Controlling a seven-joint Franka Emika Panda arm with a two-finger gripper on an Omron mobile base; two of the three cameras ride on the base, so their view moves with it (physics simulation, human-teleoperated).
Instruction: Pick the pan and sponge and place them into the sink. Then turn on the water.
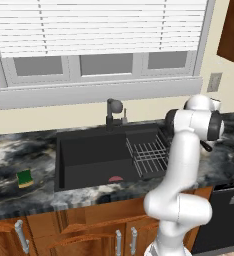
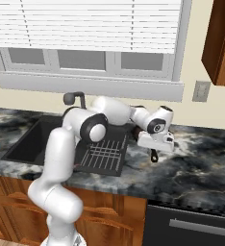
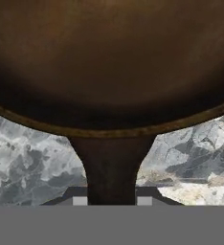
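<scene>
Dark brown pan (image 3: 109,57) fills the frame's upper half, handle running down between the gripper (image 3: 111,200) fingertips, which sit tight against it. Green sponge (image 1: 24,178) lies lower left, beside the sink (image 1: 89,172).

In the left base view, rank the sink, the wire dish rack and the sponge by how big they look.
Largest to smallest:
1. sink
2. wire dish rack, partly hidden by the arm
3. sponge, smallest
</scene>
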